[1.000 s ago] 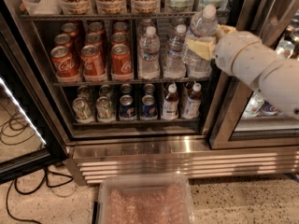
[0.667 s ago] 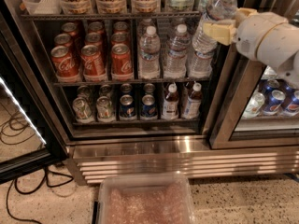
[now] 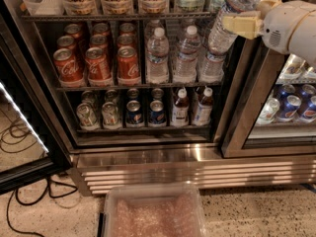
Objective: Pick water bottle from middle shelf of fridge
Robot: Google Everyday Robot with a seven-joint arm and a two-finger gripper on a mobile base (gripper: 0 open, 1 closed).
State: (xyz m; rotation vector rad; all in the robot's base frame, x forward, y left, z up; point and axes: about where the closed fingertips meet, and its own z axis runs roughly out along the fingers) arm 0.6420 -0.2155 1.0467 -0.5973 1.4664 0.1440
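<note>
The fridge (image 3: pixel 173 168) stands open, with a steel grille at its base. My gripper (image 3: pixel 232 22) is at the upper right, in front of the fridge's right edge. It is shut on a clear water bottle (image 3: pixel 228 15), held tilted and raised above the middle shelf (image 3: pixel 138 87). One pale finger (image 3: pixel 243 24) crosses the bottle's body. Three more water bottles stand on the right part of that shelf: one in the middle (image 3: pixel 158 56), one beside it (image 3: pixel 186 53), and one below the held bottle (image 3: pixel 211 65).
Red cola cans (image 3: pixel 98 58) fill the middle shelf's left. Cans and small dark-drink bottles (image 3: pixel 180 106) sit on the lower shelf. The glass door (image 3: pixel 22 127) hangs open at left, with cables on the floor. A clear plastic bin (image 3: pixel 153 211) stands below. A second cooler (image 3: pixel 289 105) is at right.
My gripper has moved up and to the right with the water bottle in it, lifting it off the middle shelf and tilting it out in front of the fridge's right edge.
</note>
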